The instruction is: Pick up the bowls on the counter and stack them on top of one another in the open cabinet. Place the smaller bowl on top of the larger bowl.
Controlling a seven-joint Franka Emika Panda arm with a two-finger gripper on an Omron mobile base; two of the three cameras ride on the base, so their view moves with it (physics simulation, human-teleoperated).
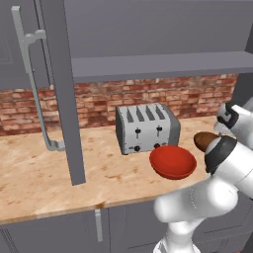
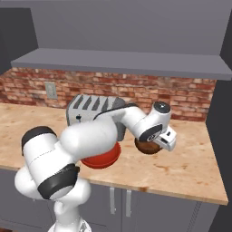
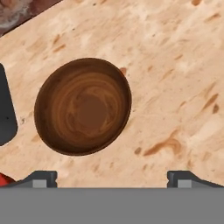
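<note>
Hovering above the small dark-brown wood-look round bowl [image 3: 83, 106], two-finger gripper [image 3: 112, 178] spread wide and empty, one dark fingertip [image 3: 41, 178] at each side of the hand view's bottom, neither touching the bowl. Resting upright on the light tan wood-grain counter [image 2: 190, 167] (darker blotches all over it), towards its right end, nearer the brick back wall than the front edge. Just left of it, the wide glossy red shallow bowl [image 1: 173, 162], closer to the front edge, directly before the silver four-slot toaster [image 1: 147, 127]. Overhead, the plain grey open wall cabinet's flat shelf [image 1: 163, 65], its tall door [image 1: 62, 89] swung out with long light-grey bar handle [image 1: 32, 74].
</note>
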